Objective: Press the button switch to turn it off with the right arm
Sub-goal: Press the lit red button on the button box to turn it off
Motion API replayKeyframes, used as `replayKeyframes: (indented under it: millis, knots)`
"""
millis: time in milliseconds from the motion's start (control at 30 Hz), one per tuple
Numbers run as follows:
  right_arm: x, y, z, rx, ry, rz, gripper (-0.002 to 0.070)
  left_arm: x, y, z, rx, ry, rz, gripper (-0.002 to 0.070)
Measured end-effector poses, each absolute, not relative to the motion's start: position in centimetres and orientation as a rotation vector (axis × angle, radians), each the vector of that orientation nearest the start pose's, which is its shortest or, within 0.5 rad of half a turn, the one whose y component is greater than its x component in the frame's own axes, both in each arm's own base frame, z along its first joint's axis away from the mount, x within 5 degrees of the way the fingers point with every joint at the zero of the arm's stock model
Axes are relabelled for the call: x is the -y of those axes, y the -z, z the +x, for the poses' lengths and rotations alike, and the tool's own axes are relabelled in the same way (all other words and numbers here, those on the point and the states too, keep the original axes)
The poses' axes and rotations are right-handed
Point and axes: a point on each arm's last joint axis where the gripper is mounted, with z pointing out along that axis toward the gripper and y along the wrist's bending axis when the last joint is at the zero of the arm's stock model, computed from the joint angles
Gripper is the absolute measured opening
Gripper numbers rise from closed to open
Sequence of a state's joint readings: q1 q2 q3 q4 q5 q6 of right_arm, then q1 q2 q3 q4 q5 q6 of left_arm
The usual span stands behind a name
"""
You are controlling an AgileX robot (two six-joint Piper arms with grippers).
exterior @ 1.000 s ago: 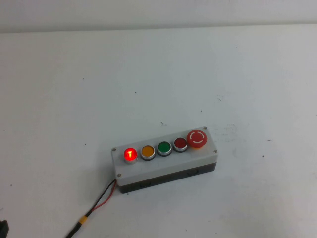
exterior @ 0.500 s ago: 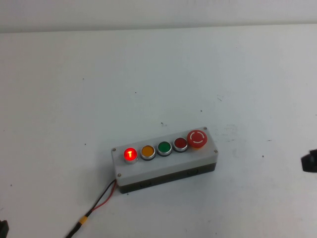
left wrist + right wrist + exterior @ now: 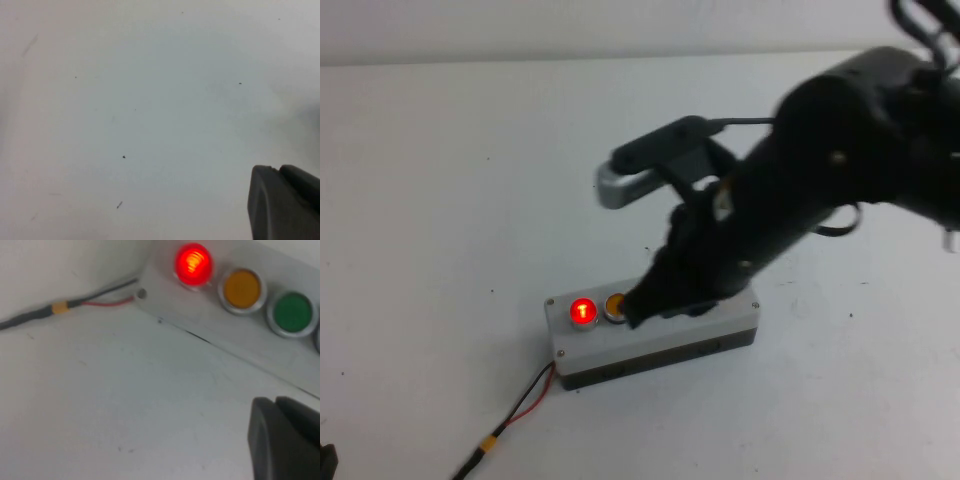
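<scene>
Black right tool (image 3: pixel 636 307) over switch (image 3: pixel 612 342) (left tool (image 3: pixel 286 202) apart)

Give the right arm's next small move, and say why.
Probably shift the right gripper toward the robot's left and lower it onto the lit red button: it hangs near the orange button next to it, and the light is on. The left gripper sits over the table.

Under me is a white tabletop (image 3: pixel 430 170). It is plain and flat, with a few tiny dark specks (image 3: pixel 124 157) and faint scratches (image 3: pixel 119 204) on it. At the far side the tabletop ends in a straight edge, and behind it stands a pale wall (image 3: pixel 520 25). The light is soft and even.
</scene>
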State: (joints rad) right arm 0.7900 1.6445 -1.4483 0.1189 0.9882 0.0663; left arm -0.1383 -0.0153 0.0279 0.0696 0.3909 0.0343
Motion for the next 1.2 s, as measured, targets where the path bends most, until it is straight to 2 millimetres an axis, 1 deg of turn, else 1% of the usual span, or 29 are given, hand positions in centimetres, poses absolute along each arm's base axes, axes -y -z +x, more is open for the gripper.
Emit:
replayKeyframes:
  millis: [67,133,167,200,267,367,533,733,1200]
  knots:
    - [-28.5,-31.4,24.7,-2.568,-0.419,-0.978,-0.0015,0.5,-17.0,5.2,-1.875,0.002,0.205,-0.0002]
    - [-30.7,-31.0,25.3,-2.577,-0.416,-1.024,-0.0015,0.5,-17.0,5.2,-1.875,0.002,0.205,-0.0002]
    - [-31.8,-30.3,25.8,-2.589,-0.409,-1.042,-0.0015,0.5,-17.0,5.2,-1.875,0.002,0.205,-0.0002]
    - [-32.6,-30.4,26.2,-2.583,-0.412,-1.05,-0.0015,0.5,-17.0,5.2,-1.875,0.002,0.205,-0.0002]
    - [-33.8,-29.8,27.0,-2.593,-0.401,-1.065,-0.0015,0.5,-17.0,5.2,-1.875,0.002,0.205,-0.0002]
    - [-34.8,-29.0,28.0,-2.604,-0.382,-1.076,-0.0015,0.5,-17.0,5.2,-1.875,0.002,0.205,-0.0002]
    - [-35.7,-27.8,28.7,-2.618,-0.369,-1.083,-0.0015,0.5,-17.0,5.2,-1.875,0.002,0.205,-0.0002]
    - [-35.9,-26.9,29.1,-2.625,-0.355,-1.083,-0.0015,0.5,-17.0,5.2,-1.875,0.002,0.205,-0.0002]
    - [-35.7,-26.0,29.9,-2.639,-0.304,-1.08,-0.0015,0.5,-17.0,5.2,-1.875,0.002,0.205,-0.0002]
